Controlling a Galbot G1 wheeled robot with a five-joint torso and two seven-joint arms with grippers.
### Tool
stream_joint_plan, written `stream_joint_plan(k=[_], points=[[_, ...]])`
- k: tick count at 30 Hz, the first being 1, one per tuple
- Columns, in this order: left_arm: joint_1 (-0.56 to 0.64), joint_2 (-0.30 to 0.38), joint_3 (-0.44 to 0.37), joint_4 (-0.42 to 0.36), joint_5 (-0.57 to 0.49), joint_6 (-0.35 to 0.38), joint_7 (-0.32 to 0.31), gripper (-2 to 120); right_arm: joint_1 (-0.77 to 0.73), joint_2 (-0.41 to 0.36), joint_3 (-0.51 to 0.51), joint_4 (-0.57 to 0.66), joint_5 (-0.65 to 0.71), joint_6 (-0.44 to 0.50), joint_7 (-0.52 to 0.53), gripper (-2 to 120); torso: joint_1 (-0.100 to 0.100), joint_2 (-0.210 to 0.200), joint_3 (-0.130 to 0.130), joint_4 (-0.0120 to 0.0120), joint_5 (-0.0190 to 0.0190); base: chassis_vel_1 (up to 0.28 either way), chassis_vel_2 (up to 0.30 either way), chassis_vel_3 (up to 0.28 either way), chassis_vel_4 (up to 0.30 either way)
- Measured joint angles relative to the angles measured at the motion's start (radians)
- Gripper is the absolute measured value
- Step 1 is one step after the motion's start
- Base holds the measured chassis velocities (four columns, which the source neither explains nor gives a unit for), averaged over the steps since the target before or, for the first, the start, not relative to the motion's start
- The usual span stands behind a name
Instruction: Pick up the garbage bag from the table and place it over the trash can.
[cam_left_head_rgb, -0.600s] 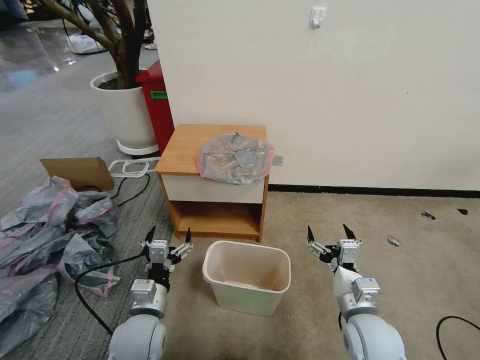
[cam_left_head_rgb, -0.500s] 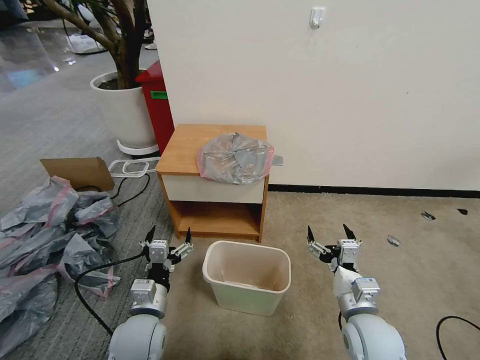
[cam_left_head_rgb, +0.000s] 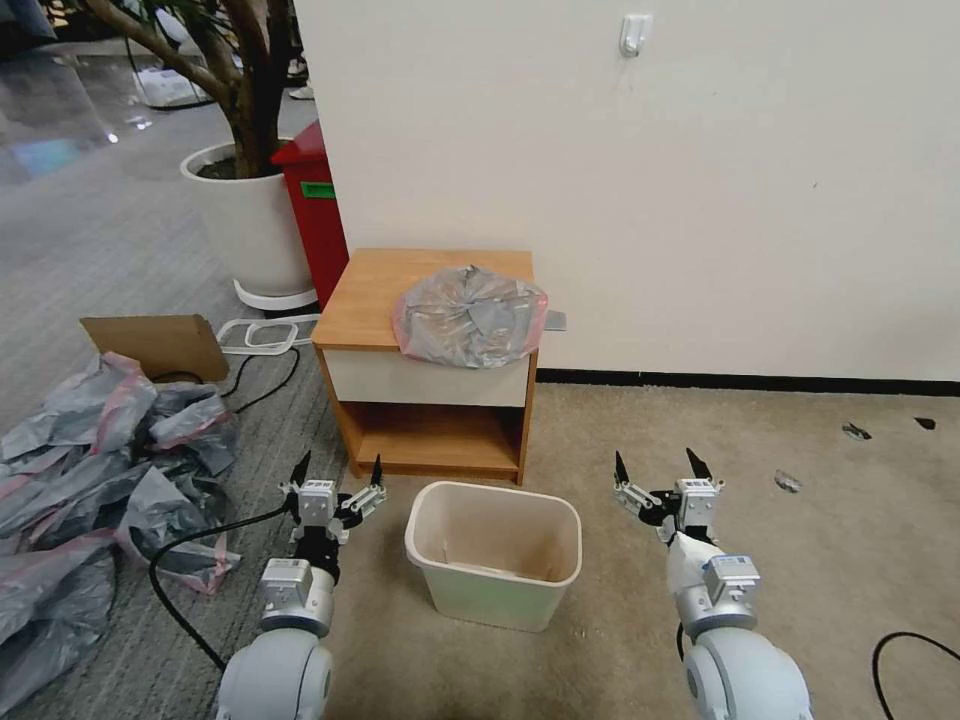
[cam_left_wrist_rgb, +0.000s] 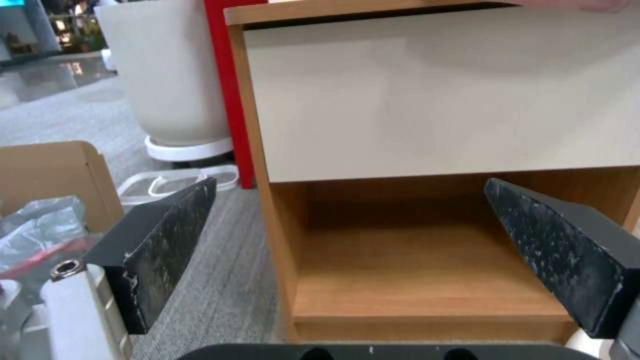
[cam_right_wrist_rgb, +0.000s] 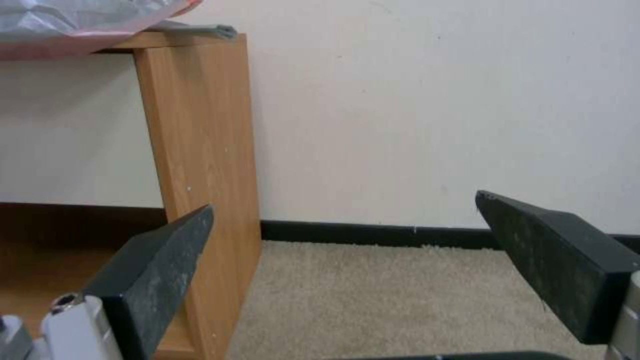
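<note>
The garbage bag, a crumpled translucent grey bag with a pink rim, lies on the right half of the table, a wooden nightstand with a white drawer front. An edge of the garbage bag overhangs the tabletop in the right wrist view. The cream trash can stands empty on the carpet in front of the table. My left gripper hovers open to the left of the can; my right gripper hovers open to its right. Both are low, below the tabletop, with nothing between their fingers.
A heap of grey-and-pink bags and a black cable lie on the floor at left, beside a cardboard piece. A large white plant pot and a red box stand behind the table. A white wall backs it.
</note>
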Motion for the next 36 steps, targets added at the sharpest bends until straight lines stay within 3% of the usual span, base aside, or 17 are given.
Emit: stream_joint_plan(k=[15,21,31,36], points=[[0.01,0.006,0.0,-0.011,-0.002,0.001,0.0,100,-0.007,-0.001,0.002,0.009,0.008,0.0,0.0,100,0.0,0.0,0.0,-0.0001,-0.0001,0.0,0.0,0.0,0.0],[0.162,0.097,-0.007,-0.173,-0.051,0.023,0.019,100,-0.134,-0.032,0.049,0.177,0.157,-0.002,0.003,96,0.0,0.0,0.0,-0.0001,0.0,0.0,0.0,0.0,0.0],[0.176,0.1,-0.012,-0.163,-0.049,0.024,0.023,100,-0.123,-0.057,-0.012,0.171,0.267,-0.028,-0.009,100,0.0,0.0,0.0,0.0,-0.0001,0.0,0.0,0.0,0.0],[0.176,0.107,-0.021,-0.161,-0.056,0.006,0.02,100,-0.061,-0.088,-0.047,0.13,0.364,0.016,-0.005,100,0.0,0.0,0.0,0.0,-0.0001,0.0,0.0,0.0,0.0]])
